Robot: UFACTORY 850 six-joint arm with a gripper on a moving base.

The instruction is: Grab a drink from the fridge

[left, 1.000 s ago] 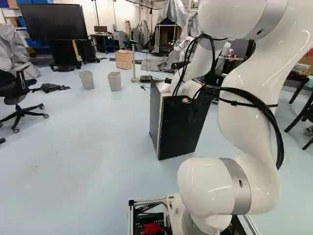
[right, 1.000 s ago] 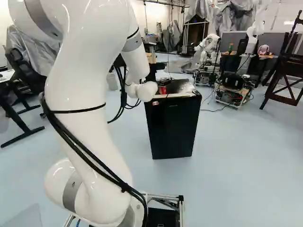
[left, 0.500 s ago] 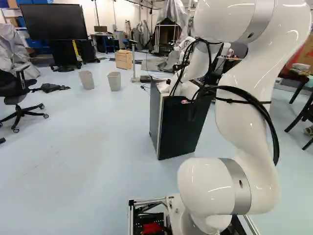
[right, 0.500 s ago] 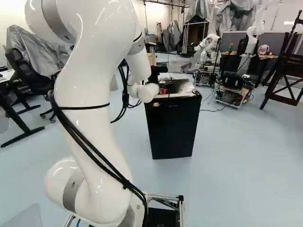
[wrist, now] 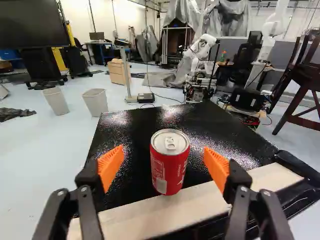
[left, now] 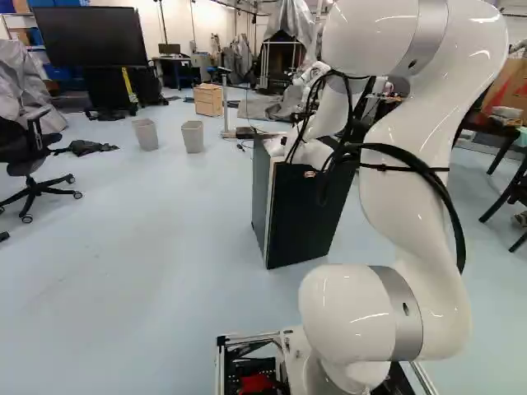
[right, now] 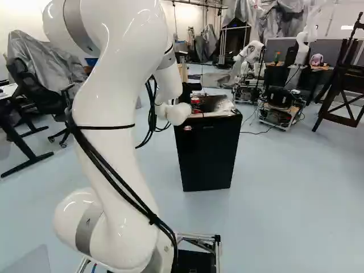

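The gripper (right: 186,92) is hanging over the near side of the fridge (right: 207,156), black and partly hidden by the white arm (right: 108,108) in the right base view. In the wrist view, the jaws of the gripper (wrist: 164,154) are standing wide, an orange pad (wrist: 110,166) showing on either side of a red can (wrist: 170,167), with a gap to each. The can is standing upright on top of the fridge, by the edge nearest the arm, where its foot is meeting a pale strip (wrist: 117,222); in the right base view it is sitting nearer that edge's left corner than its right. A black fitting (wrist: 299,166) is lying along the strip's other end, at the corner. Beyond the far edge, a small black box (wrist: 145,97) is resting on the floor, and two grey bins (left: 146,135) (left: 193,137) are standing well apart from the fridge. Another robot (right: 248,60) is standing farther back.
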